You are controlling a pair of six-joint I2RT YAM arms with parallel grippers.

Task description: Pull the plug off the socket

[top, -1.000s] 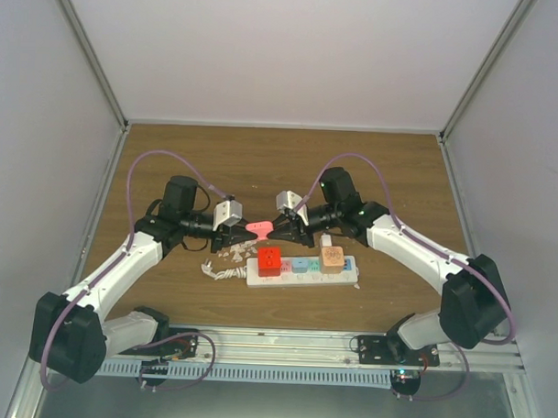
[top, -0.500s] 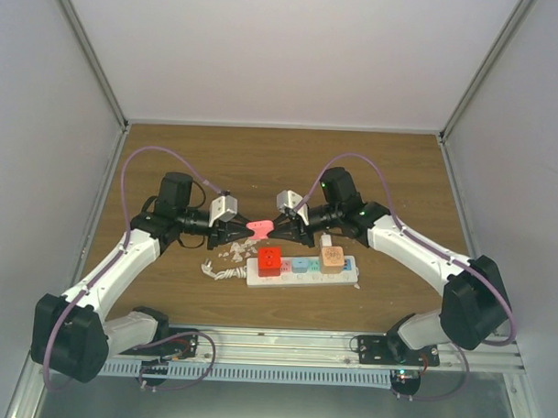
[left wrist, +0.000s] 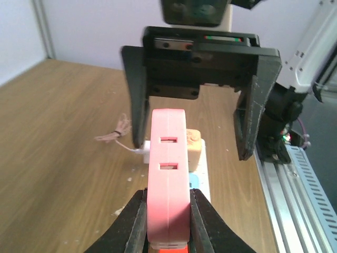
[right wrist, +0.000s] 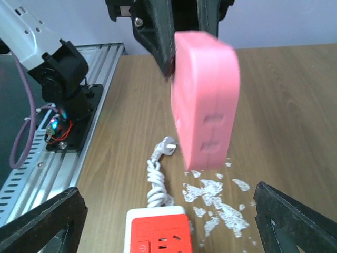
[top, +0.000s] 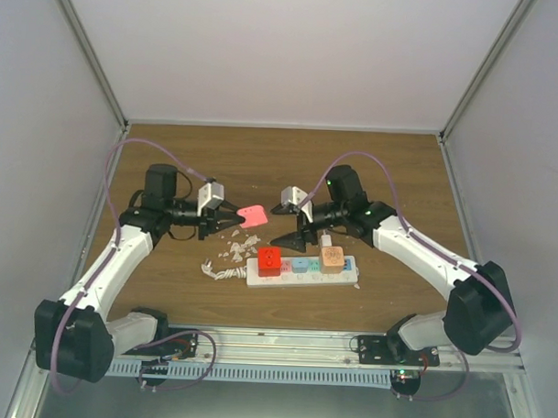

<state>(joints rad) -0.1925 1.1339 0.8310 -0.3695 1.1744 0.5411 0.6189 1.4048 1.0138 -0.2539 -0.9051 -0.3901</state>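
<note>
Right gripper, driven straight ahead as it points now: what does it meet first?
Probably the pink plug, held off the table by the left gripper and lying dead ahead of the open right gripper. How far off it is remains unclear.

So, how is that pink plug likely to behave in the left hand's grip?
The pink plug looks like a rigid moulded plastic block, so probably stiff and light. Its faces seem smooth, and the left hand pinches only one end, so it might slip or pivot if knocked. Flat sides: unlikely to roll.
</note>
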